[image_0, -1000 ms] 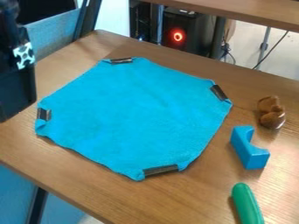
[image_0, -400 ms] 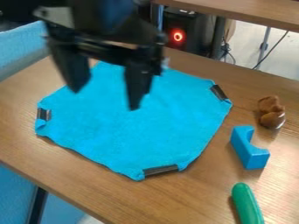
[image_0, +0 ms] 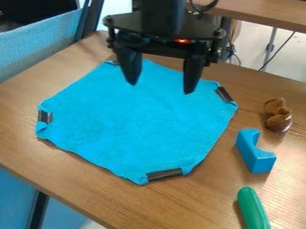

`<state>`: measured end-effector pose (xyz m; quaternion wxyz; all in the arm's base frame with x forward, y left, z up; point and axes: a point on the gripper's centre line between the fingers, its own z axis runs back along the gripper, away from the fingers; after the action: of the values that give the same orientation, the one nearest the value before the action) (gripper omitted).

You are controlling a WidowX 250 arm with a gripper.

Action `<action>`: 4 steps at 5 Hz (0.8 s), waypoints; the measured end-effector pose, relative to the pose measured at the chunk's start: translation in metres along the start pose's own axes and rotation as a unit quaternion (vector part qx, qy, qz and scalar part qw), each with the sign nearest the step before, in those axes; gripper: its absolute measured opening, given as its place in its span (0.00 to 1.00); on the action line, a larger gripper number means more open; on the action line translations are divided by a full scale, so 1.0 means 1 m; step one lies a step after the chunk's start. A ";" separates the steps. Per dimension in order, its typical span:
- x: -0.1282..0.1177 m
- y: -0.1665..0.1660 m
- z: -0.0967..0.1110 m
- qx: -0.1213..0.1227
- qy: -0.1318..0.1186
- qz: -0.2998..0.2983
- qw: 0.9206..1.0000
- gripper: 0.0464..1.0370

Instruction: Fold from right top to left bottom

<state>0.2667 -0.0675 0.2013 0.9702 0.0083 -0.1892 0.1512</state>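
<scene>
Partly hidden behind the gripper (image_0: pixel 160 88), at the far edge of the blue cloth (image_0: pixel 131 120); only partly in sight, too, at the far corner's dark strip (image_0: pixel 115 62); cut off at the view's top edge, along the arm (image_0: pixel 161 18); cannot tell how high above the cloth; hangs with fingers spread well apart, in front of the cloth's far part as seen here; lying spread out on the wooden table (image_0: pixel 101 197), below the gripper and reaching from there towards the camera; at the view's right side, a brown object (image_0: pixel 278 120), a blue notched block (image_0: pixel 254 152) and, nearer the camera, a green rounded toy (image_0: pixel 253 208), cut off at the bottom edge; blocked from full view at the far edge by the gripper
</scene>
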 end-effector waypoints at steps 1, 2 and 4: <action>0.022 -0.016 -0.020 -0.012 -0.028 0.052 0.998 0.96; 0.043 -0.029 -0.052 -0.013 -0.041 0.102 0.994 0.96; 0.079 -0.061 -0.126 0.014 -0.048 0.164 0.985 0.96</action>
<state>0.4008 -0.0939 0.1160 0.9218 -0.0020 -0.2320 0.3106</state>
